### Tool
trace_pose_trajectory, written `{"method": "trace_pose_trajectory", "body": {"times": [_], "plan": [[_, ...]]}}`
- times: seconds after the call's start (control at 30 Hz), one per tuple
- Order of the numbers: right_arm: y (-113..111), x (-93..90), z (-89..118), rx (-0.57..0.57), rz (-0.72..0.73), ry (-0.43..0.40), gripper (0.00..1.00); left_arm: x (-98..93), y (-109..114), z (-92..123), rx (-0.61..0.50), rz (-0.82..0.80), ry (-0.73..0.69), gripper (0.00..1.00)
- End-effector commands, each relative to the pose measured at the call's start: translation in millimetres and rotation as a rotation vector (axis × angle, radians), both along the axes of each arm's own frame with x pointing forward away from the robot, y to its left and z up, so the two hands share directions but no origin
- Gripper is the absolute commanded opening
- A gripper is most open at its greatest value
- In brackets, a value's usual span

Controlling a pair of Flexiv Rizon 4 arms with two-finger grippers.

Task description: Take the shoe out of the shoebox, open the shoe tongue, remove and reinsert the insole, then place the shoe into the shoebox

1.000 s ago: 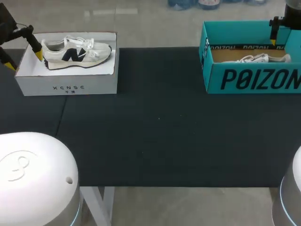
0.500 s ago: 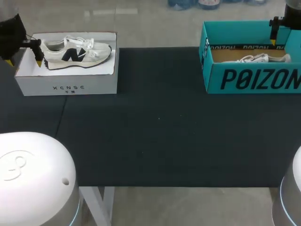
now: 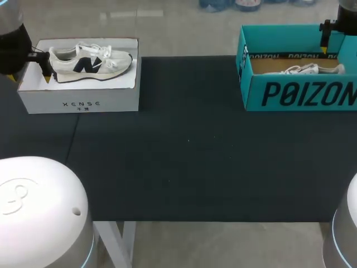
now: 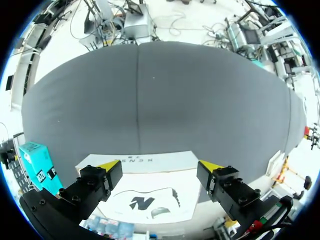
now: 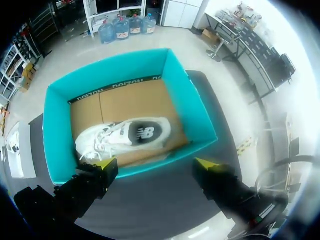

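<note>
At the white cardboard shoebox (image 3: 78,101), the left pincer (image 4: 161,166) has closed in behind the heel of the cream-and-black sneaker (image 3: 89,61), fingers spread wide and empty; a grasp looks next.

Print on the two shoeboxes and on the two shoes

We saw one word in large dark capitals across the front wall of the teal shoebox (image 3: 295,94), and the same word repeated in small letters on a dark strip along an inner wall. The white shoebox (image 3: 78,95) carried one short word in thin, widely spaced dark capitals on its front wall, with two tiny marks under it that we could not read. The white shoe (image 3: 89,62) inside it had one big dark letter on its side. The second shoe (image 5: 122,135), in the teal shoebox, showed a small white logo on its dark insole.
</note>
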State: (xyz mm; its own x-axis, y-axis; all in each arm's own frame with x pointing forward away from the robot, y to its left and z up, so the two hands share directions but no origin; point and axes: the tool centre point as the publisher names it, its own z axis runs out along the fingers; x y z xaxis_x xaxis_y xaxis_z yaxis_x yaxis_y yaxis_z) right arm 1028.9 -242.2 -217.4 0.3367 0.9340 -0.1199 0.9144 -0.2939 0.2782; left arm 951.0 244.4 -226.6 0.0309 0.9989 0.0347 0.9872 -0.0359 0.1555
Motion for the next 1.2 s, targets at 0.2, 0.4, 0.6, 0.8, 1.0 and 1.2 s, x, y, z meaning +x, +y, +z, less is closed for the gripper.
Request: {"method": "trace_pose_trajectory", "body": {"times": [0.2, 0.4, 0.6, 0.8, 1.0, 1.2], "plan": [[0, -1.4, 0, 0.000, 0.000, -0.004, 1.00, 18.5, 19, -1, 0.020, 0.005, -0.022, 1.00], [0, -1.4, 0, 0.000, 0.000, -0.004, 1.00, 71.6, 59, 2, 0.043, 0.000, -0.042, 1.00], [0, -1.4, 0, 0.000, 0.000, -0.004, 1.00, 127.7, 91, -4, 0.049, -0.017, -0.044, 1.00], [0, -1.4, 0, 0.000, 0.000, -0.004, 1.00, 168.4, 100, -18, 0.032, -0.022, -0.026, 1.00], [0, -1.4, 0, 0.000, 0.000, -0.004, 1.00, 201.7, 93, -28, 0.013, -0.034, -0.003, 1.00], [0, -1.4, 0, 0.000, 0.000, -0.004, 1.00, 226.3, 82, -38, 0.020, -0.031, 0.022, 1.00]]}}
